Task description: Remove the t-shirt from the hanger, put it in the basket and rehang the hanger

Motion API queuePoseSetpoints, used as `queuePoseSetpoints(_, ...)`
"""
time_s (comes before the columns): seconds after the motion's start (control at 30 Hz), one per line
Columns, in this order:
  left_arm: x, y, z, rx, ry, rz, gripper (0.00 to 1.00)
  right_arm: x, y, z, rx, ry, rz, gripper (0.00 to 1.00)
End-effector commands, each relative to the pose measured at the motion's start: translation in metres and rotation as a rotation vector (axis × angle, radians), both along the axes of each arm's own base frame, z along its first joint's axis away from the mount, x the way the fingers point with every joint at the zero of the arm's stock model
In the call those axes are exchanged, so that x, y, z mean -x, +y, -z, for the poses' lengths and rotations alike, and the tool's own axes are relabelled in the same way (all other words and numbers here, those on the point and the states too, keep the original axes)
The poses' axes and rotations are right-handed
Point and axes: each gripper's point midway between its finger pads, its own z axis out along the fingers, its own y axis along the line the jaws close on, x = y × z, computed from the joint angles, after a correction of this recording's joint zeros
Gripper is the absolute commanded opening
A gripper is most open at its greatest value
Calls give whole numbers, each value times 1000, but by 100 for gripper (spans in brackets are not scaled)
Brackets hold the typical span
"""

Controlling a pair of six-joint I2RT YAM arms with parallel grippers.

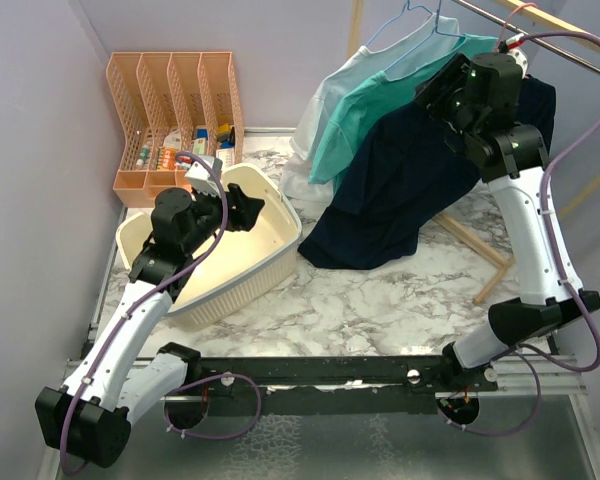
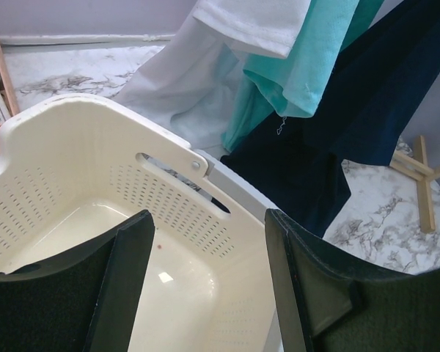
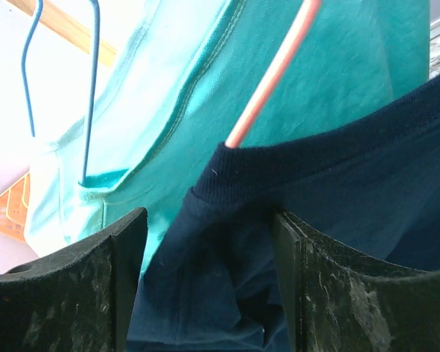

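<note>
— T-shirt (image 3: 337, 198): where is it, and how does it handle?
— Navy, hung on the orange hanger (image 3: 275, 73), draping toward the tabletop (image 1: 380, 290); judged light, limp, non-fragile; grip the ribbed collar (image 3: 293, 158); right tool (image 3: 205, 235) part open at it, holding nothing; left tool (image 2: 205, 227) open, empty, over the basket (image 2: 73, 139).

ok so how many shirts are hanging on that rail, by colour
white shirt: 1
teal shirt: 1
navy shirt: 1
total: 3
</note>
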Motion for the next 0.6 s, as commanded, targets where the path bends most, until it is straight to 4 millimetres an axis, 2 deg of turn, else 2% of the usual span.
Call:
queuePoseSetpoints(0.0,1,-3,-6,25,-22,18,65,-5,-10,-9,38,-4,88,66)
queuePoseSetpoints(0.17,1,-4,-4,29,-16,26,65,12,-32,4,132,54,157,66)
queuePoseSetpoints(0.4,1,-11,0,44,10,59,65,51,-70,43,320,163,241,66)
queuePoseSetpoints(0.47,1,-12,2,46,16,62,65,64,-80,46,342,185,276,66)
queuePoseSetpoints(0.57,0,-12,4,47,21,61,65,85,-87,40,352,149,272,65)
